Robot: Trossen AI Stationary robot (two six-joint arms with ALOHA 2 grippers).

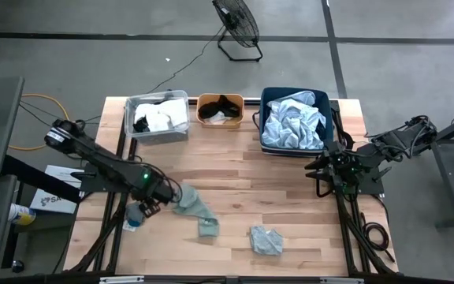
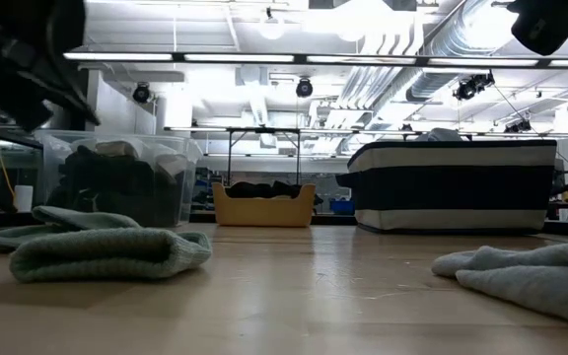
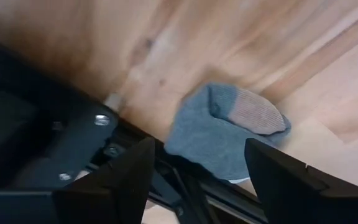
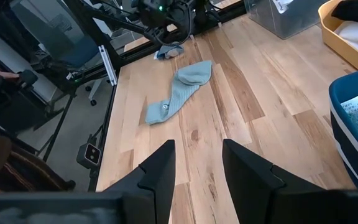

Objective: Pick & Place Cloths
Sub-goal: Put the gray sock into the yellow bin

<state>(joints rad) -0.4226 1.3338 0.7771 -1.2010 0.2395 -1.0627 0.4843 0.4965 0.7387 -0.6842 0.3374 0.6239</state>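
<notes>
Blue-grey sock fabric (image 3: 225,134) lies on the wood just ahead of my left jaws (image 3: 197,171), which stand parted with nothing between them; the fingers (image 3: 132,177) frame the sock but do not touch it. In the high view those left jaws (image 1: 154,199) sit over the desk's (image 1: 290,197) left edge, at that small sock, apart from the long grey-green one, which trails toward the middle of the desk. A blue-capped bottle (image 1: 133,216) stands just beside them, off the desk's side.

My right jaws (image 4: 197,165) hang at the desk's right edge, near the navy bin (image 1: 296,120) heaped with pale blue cloth (image 1: 292,125). They are partly open and hold nothing.

Further out, a second crumpled grey-green cloth (image 1: 266,241) rests near the front edge, well apart from the sock. At the back stand the clear bin (image 1: 157,117) with black and white pieces and the small orange bin (image 1: 221,109) with dark cloth.

I judge the step in hand to be the pick-up of the sock by my left arm, with no grip made yet. Next I must come down over the sock's near end, close on a good fold so the soft fabric does not slip, then lift clear and carry it to a bin; which bin suits it I cannot tell.
</notes>
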